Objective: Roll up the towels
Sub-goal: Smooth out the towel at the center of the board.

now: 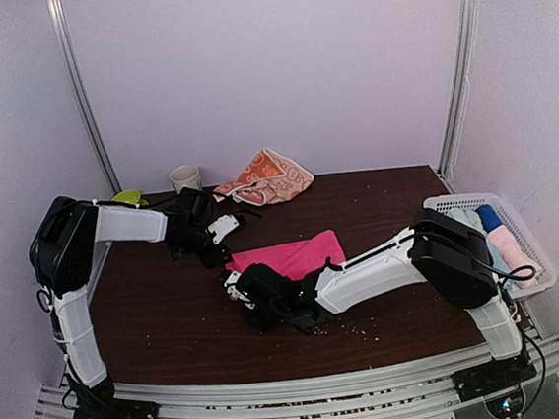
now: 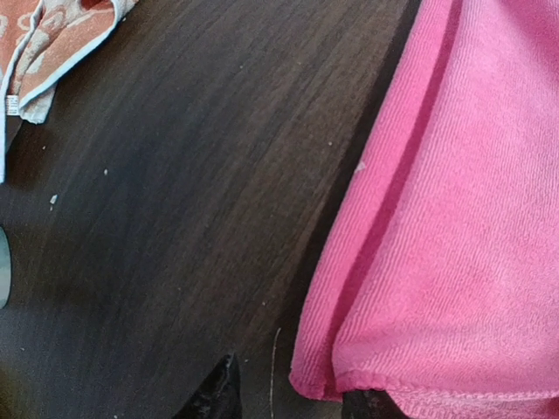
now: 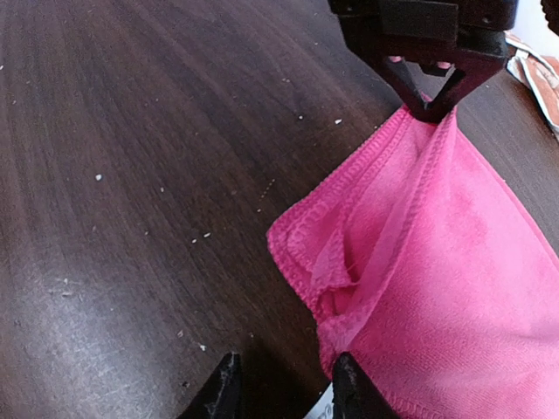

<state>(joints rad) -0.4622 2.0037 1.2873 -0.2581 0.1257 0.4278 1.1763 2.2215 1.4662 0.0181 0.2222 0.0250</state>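
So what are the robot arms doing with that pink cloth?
The robot is working on the pink towel in the middle of the table. The left gripper is at one corner, which is pulled up to its tips. The right gripper sits open at the next corner. The towel looks folded over, not rolled yet. The orange towel lies crumpled at the back.

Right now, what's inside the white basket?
Rolled cloths lie in the white basket: a pale pink roll, a blue roll and a paler roll. The right arm covers its left part, so anything there is hidden.
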